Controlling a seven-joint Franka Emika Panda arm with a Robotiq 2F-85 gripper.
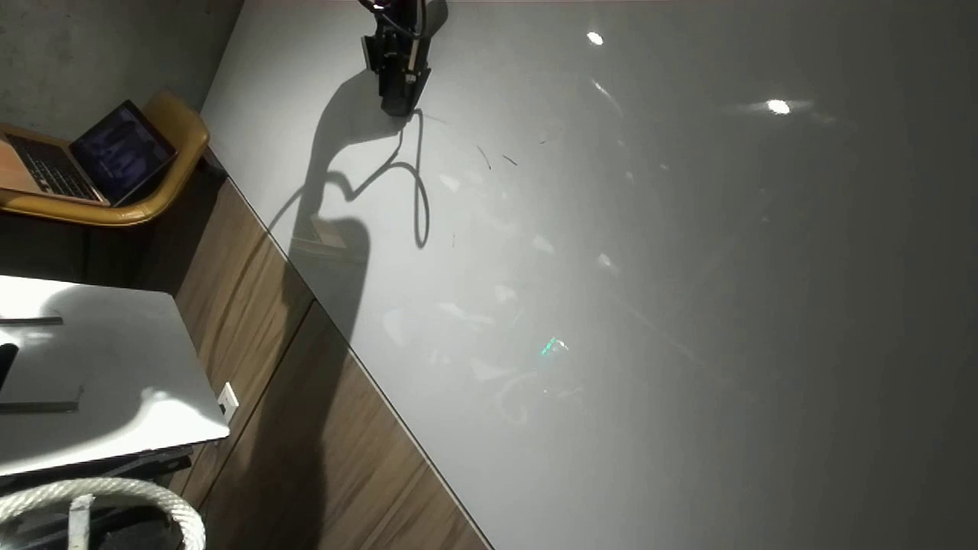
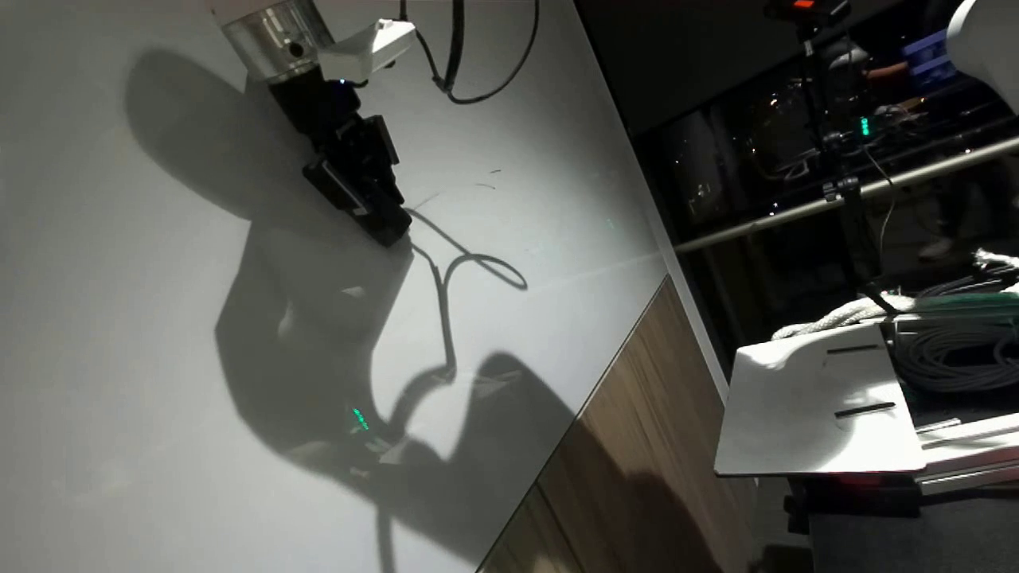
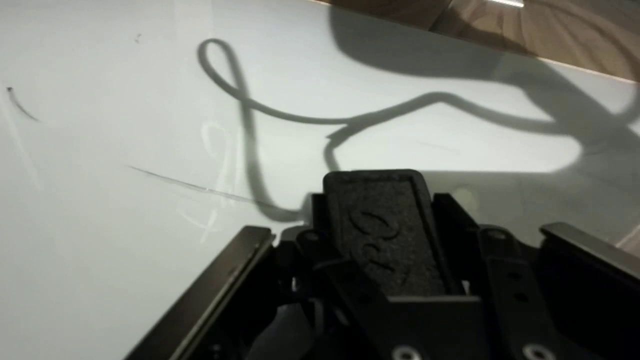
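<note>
1) The gripper point(image 3: 382, 215) has its two fingers clamped on a black block point(image 3: 387, 250), one finger along each long side of it

2) The black block is therefore between the fingers, and its broad face, which carries some curved signs, is turned toward the wrist view

3) The free end of the block points to a glossy white surface point(image 2: 119, 438) and is very near to it; whether the two are touching, one cannot tell with certainty

4) On the white surface, near the block, there is a long thin line point(image 3: 185, 185), and farther to the side a short curved mark point(image 3: 22, 107)

5) A broad shadow point(image 2: 279, 358) of the arm falls over the white surface, together with looped shadows like those of a cable point(image 2: 456, 56)

6) The white surface meets wooden panels point(image 2: 637, 422) along a straight edge, in both exterior views

7) Well apart from the gripper, there are a pale tabletop point(image 2: 812, 406), a white rope point(image 2: 836, 317), and an open laptop point(image 1: 126, 156) on a yellow chair point(image 1: 183, 136)
</note>
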